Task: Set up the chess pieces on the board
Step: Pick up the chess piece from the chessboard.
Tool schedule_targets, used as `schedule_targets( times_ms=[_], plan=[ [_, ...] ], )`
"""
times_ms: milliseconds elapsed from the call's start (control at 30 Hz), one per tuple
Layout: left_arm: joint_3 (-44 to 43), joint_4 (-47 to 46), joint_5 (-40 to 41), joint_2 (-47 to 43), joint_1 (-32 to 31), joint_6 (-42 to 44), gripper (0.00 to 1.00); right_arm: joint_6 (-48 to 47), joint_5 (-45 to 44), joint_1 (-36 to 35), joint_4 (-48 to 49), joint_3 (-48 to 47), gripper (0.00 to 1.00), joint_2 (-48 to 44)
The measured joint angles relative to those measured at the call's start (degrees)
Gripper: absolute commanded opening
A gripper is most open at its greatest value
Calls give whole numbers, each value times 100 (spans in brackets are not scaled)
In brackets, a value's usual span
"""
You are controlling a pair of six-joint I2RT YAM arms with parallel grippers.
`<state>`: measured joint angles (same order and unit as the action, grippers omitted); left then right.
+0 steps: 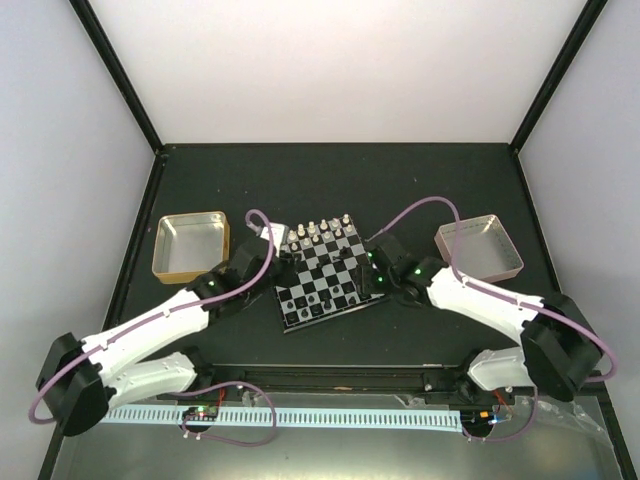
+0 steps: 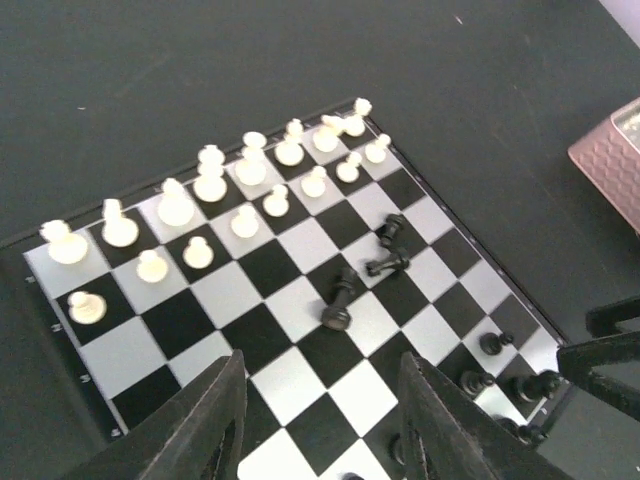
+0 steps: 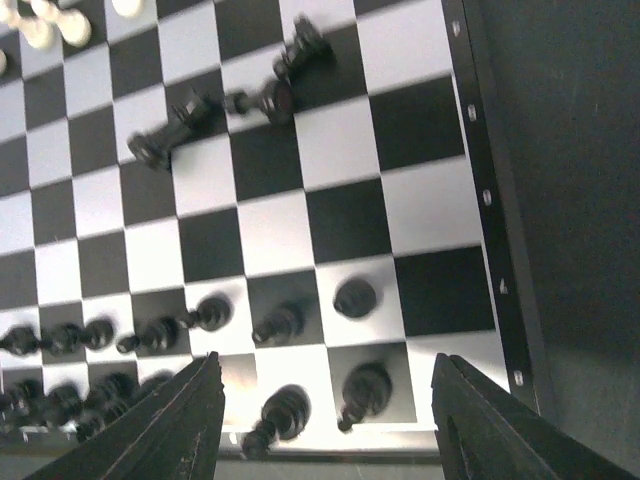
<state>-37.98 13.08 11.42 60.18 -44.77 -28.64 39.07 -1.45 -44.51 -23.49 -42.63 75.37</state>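
Observation:
The board lies in the middle of the table, between both grippers. White chess pieces stand in its two far rows. Black chess pieces stand in its near rows. Three black pieces lie toppled on the middle squares, also in the right wrist view. My left gripper is open and empty above the board's left part. My right gripper is open and empty above the near right corner, over standing black pieces.
A gold metal tray sits left of the board. A pink tray sits right of it and shows in the left wrist view. Dark table all around; black frame posts at the back corners.

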Motion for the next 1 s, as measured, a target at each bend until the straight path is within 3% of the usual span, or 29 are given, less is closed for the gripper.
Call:
schedule_targets(
  times_ms=[267,467,600,800,1000],
  plan=[
    [612,-35,24,-752,466,-105,54,-308,-420,-52,-140,-1362,55,1180],
    [730,-273,-525,-619,595,70,57,-297,-448,-63,-92,-1980,48,2063],
    [356,-234,-1104,232,610,437,57,-151,-455,-61,-79,-1967,46,2186],
    [-866,-4,-1799,1985,610,885,56,205,-444,142,240,-1414,45,1843],
    [-1303,267,-2048,3014,610,1008,48,326,-439,431,310,-968,45,1432]
  ],
)
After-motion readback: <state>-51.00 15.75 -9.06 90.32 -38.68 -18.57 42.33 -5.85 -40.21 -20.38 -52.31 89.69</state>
